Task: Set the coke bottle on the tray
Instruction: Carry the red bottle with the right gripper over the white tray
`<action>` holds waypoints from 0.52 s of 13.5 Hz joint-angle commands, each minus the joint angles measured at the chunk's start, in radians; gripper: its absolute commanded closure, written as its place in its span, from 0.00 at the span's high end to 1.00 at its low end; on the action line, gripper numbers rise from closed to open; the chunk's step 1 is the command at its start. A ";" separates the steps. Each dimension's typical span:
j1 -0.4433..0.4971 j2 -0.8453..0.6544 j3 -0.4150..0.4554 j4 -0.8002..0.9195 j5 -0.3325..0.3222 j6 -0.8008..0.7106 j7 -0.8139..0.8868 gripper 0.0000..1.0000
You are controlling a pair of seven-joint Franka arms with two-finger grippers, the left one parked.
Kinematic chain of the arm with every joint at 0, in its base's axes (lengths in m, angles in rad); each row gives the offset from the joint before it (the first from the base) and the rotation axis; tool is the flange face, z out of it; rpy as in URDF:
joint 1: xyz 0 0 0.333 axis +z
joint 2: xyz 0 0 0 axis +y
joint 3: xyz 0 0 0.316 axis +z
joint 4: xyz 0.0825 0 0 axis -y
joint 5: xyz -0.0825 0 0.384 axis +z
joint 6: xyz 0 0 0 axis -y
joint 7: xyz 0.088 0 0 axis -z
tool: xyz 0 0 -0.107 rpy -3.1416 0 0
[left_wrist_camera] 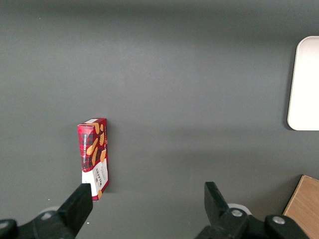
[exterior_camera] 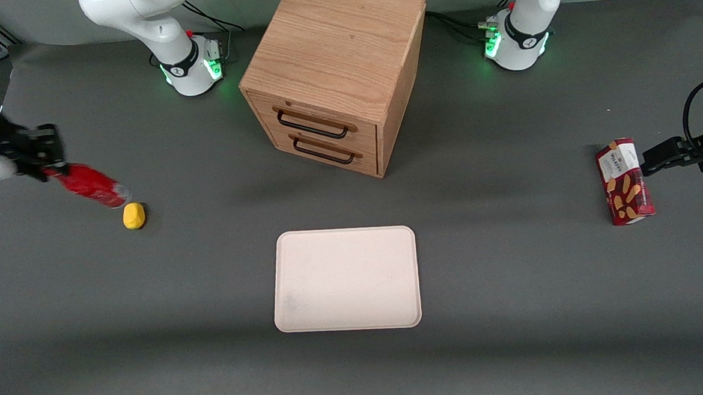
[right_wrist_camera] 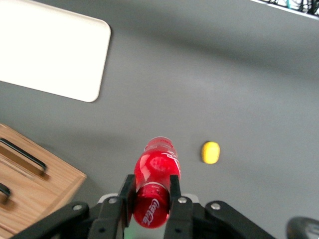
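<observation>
You see a glossy red plastic coke bottle [right_wrist_camera: 153, 184] in the matt black tool [right_wrist_camera: 151, 195], a smooth matt tray [exterior_camera: 346, 279], a grained wooden cabinet [exterior_camera: 336, 72], a matt grey worktop [exterior_camera: 512, 285].

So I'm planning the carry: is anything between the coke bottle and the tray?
Nothing visible. The claw holds the coke bottle near the yellow lump, which sits off the line to the tray.

Robot lab: two bench-mounted arm bases [exterior_camera: 191, 64] on a grey-matted table [exterior_camera: 514, 309].
</observation>
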 commanded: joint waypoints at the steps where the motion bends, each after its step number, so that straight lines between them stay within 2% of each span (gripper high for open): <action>1: 0.086 0.062 -0.013 0.093 0.056 -0.022 0.210 0.00; 4: 0.175 0.111 -0.011 0.128 0.093 0.018 0.402 0.00; 7: 0.234 0.143 0.007 0.134 0.097 0.079 0.548 0.00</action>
